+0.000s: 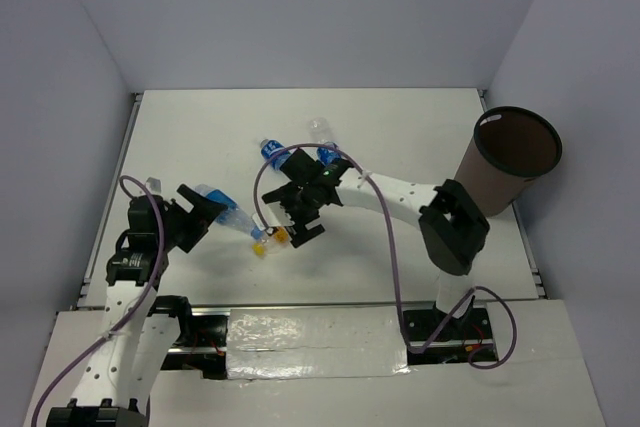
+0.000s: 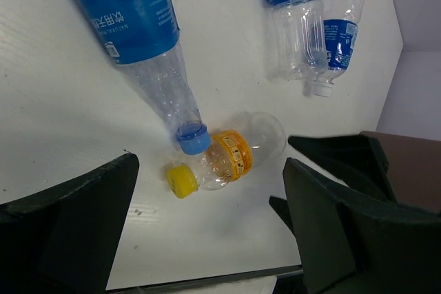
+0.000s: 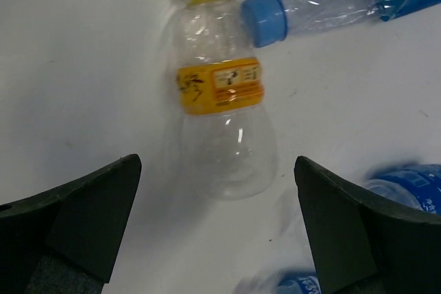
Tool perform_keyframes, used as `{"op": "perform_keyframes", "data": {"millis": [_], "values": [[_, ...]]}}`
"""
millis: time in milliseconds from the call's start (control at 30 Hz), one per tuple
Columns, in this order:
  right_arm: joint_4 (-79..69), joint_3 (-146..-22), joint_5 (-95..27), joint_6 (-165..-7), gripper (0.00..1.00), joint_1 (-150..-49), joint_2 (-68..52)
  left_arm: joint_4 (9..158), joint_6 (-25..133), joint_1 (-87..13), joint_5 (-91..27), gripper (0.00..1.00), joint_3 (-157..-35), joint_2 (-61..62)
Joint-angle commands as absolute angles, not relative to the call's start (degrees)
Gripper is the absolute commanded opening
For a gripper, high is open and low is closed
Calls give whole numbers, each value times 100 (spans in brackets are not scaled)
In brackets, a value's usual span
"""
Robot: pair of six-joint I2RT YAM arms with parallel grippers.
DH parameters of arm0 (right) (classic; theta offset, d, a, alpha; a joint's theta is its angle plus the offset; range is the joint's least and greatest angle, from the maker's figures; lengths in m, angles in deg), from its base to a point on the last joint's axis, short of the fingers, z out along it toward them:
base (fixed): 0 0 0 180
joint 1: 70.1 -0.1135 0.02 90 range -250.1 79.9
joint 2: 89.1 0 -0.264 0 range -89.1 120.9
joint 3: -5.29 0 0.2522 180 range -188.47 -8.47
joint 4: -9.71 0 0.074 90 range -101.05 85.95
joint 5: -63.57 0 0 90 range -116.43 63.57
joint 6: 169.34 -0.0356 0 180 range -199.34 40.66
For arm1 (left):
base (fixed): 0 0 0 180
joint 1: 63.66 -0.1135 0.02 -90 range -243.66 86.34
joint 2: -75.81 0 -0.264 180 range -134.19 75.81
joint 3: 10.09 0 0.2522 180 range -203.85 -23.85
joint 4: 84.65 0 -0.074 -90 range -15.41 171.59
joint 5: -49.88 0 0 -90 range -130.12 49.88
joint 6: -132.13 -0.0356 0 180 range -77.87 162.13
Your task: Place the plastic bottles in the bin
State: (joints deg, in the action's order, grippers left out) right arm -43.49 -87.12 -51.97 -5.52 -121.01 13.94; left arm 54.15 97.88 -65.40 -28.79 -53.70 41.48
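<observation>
A stubby clear bottle with an orange-yellow cap and label (image 1: pixel 270 240) lies on the white table; it also shows in the right wrist view (image 3: pixel 220 101) and the left wrist view (image 2: pixel 227 160). My right gripper (image 1: pixel 297 221) (image 3: pixel 217 163) is open, its fingers on either side of the bottle's base and apart from it. My left gripper (image 1: pixel 205 209) (image 2: pixel 211 170) is open and empty beside a blue-labelled bottle (image 1: pixel 228 211) (image 2: pixel 138 25). Two more blue-labelled bottles (image 1: pixel 275 154) (image 1: pixel 322 142) lie behind the right gripper. The brown bin (image 1: pixel 510 157) stands at the right. The red-labelled bottle is out of view.
The blue-capped neck of the near bottle (image 3: pixel 265 18) touches the stubby bottle's shoulder. Grey walls close off the table on the left, back and right. The bin stands near the table's right edge (image 1: pixel 520 217). The right arm's purple cable (image 1: pixel 395 267) loops over the table.
</observation>
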Motion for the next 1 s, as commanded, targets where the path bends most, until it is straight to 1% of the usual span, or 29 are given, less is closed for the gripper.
{"op": "perform_keyframes", "data": {"millis": [0,233,333,367,433,467,500,533,567,600,633,700,733,800,833,900,967], "values": [[-3693,-9249,-4656,-665,100,-12257,1908,5189,9891,-6542,-2984,99,-5312,4267],[-3692,-9443,-4524,-473,99,-12380,2594,5100,9935,-6542,-3037,99,-5268,4329],[-3745,-9513,-4471,-674,91,-12389,2849,5118,9979,-6551,-3054,99,-5268,4276],[-3771,-9530,-4480,-753,85,-12397,2928,5127,9988,-6551,-3071,100,-5268,4267],[-3780,-9496,-4506,-920,79,-12389,2929,5153,9996,-6542,-3107,100,-5268,4214],[-3737,-9434,-4506,-973,71,-12389,2851,5188,10005,-6542,-3107,99,-5268,4197],[-3615,-9269,-4498,-1112,68,-12380,2754,5206,10014,-6542,-3107,99,-5268,4153],[-3535,-9171,-4489,-1183,63,-12371,2501,5232,10014,-6542,-3107,99,-5268,4127],[-3404,-9075,-4489,-1289,60,-12354,2350,5284,10023,-6551,-3107,99,-5277,4083],[-3402,-8908,-4584,-1403,57,-12327,2149,5302,10023,-6542,-3107,99,-5268,4056],[-3420,-8846,-4672,-1500,51,-12231,1738,5337,10023,-6542,-3081,99,-5268,4030],[-3507,-8731,-4988,-1789,44,-12030,1261,5434,10031,-6542,-3072,99,-5250,3968],[-3569,-8722,-5059,-1878,43,-11950,780,5460,10014,-6542,-3072,99,-5250,3942],[-3736,-8713,-5139,-2071,41,-11739,295,5566,10014,-6542,-3063,99,-5215,3881],[-3789,-8722,-5200,-2124,40,-11486,-169,5610,10023,-6542,-3045,99,-5189,3863],[-3964,-8800,-5192,-2317,38,-11169,-585,5750,10023,-6542,-3037,99,-5154,3784],[-4166,-8906,-5165,-2510,38,-10528,-1069,5847,10049,-6542,-2993,99,-5110,3679]]}}
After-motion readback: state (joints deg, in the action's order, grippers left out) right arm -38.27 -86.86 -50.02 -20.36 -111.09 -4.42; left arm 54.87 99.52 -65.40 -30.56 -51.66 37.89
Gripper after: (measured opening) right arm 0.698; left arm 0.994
